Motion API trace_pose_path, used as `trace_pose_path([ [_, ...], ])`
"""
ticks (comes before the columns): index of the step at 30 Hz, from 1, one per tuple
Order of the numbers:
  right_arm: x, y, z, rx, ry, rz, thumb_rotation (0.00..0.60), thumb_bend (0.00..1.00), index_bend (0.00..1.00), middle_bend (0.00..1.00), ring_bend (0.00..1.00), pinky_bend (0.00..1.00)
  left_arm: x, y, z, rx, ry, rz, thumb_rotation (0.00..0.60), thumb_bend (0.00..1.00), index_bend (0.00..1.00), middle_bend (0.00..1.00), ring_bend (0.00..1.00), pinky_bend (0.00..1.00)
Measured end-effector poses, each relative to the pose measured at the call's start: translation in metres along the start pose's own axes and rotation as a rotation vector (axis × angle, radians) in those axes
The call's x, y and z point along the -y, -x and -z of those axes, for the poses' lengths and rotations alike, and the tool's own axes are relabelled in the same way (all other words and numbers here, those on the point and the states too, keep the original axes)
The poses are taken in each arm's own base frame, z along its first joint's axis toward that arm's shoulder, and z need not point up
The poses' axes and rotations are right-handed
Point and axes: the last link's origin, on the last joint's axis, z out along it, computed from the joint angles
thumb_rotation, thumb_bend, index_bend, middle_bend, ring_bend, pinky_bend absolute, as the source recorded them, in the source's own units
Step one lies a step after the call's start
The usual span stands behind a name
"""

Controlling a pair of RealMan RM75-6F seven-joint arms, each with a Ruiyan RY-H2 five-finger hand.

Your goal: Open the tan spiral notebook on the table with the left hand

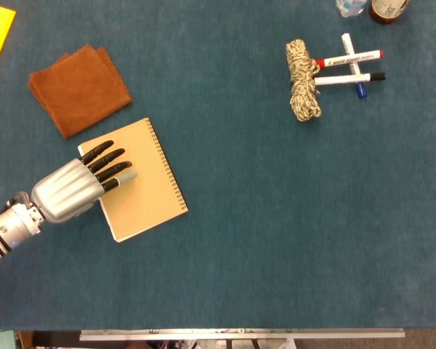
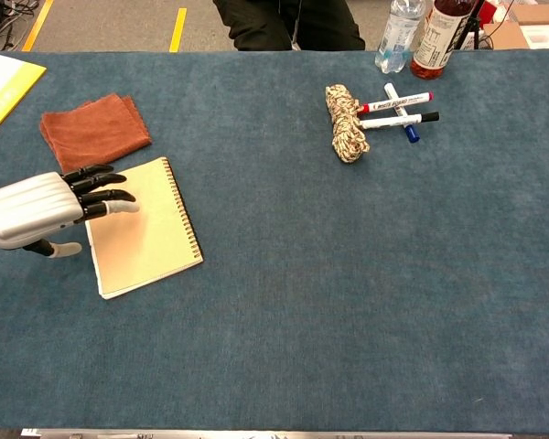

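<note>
I hold my left hand, fingers apart, over the closed tan spiral notebook near the table's left edge; next I must hook the cover's free edge.

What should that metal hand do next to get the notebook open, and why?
Probably slide the lowered thumb right to the free left edge of the notebook's cover and hook under it. The tan spiral notebook lies closed and flat, its spiral along the right side, so the cover must lift from the left. The left hand is over that edge, fingers spread, holding nothing.
</note>
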Motion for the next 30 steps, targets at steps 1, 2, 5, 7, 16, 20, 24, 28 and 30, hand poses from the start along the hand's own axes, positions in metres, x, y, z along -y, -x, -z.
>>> trace_pose_path([
  [1, 0.000, -0.001, 0.000, -0.002, 0.001, 0.001, 0.600, 0.19, 0.26, 0.24, 0.15, 0.28, 0.000, 0.001, -0.001, 0.000, -0.001, 0.002, 0.600, 0.20, 0.11, 0.14, 0.00, 0.00],
  [2, 0.000, -0.001, 0.000, -0.004, 0.002, 0.001, 0.600, 0.19, 0.26, 0.24, 0.15, 0.28, 0.000, 0.002, -0.002, 0.002, -0.002, 0.005, 0.600, 0.20, 0.11, 0.14, 0.00, 0.00],
  [5, -0.001, -0.002, 0.001, -0.008, 0.004, 0.001, 0.600, 0.19, 0.26, 0.24, 0.15, 0.28, 0.001, 0.005, -0.004, 0.007, -0.004, 0.011, 0.600, 0.20, 0.11, 0.14, 0.00, 0.00],
  [7, -0.001, -0.003, 0.001, -0.010, 0.005, 0.004, 0.600, 0.19, 0.26, 0.24, 0.15, 0.28, 0.001, 0.006, -0.006, 0.009, -0.003, 0.013, 0.600, 0.20, 0.11, 0.14, 0.00, 0.00],
  [16, -0.003, -0.004, 0.002, -0.014, 0.015, 0.005, 0.600, 0.19, 0.26, 0.24, 0.15, 0.28, -0.004, 0.007, -0.015, 0.009, 0.000, 0.072, 0.600, 0.20, 0.12, 0.14, 0.00, 0.00],
  [20, -0.005, -0.005, 0.003, -0.019, 0.024, 0.007, 0.600, 0.19, 0.26, 0.24, 0.15, 0.28, -0.006, 0.005, -0.020, 0.005, 0.000, 0.103, 0.600, 0.20, 0.13, 0.14, 0.00, 0.00],
  [24, -0.007, -0.006, 0.004, -0.022, 0.029, 0.008, 0.600, 0.19, 0.26, 0.24, 0.15, 0.28, -0.008, 0.005, -0.028, -0.002, -0.006, 0.145, 0.600, 0.20, 0.14, 0.14, 0.00, 0.00],
  [28, -0.008, -0.007, 0.004, -0.024, 0.035, 0.010, 0.600, 0.19, 0.26, 0.24, 0.15, 0.28, -0.010, 0.003, -0.034, -0.021, -0.008, 0.181, 0.600, 0.20, 0.16, 0.14, 0.00, 0.00],
  [30, -0.008, -0.007, 0.004, -0.026, 0.036, 0.010, 0.600, 0.19, 0.26, 0.24, 0.15, 0.28, -0.012, 0.001, -0.036, -0.034, -0.009, 0.208, 0.600, 0.20, 0.18, 0.14, 0.00, 0.00],
])
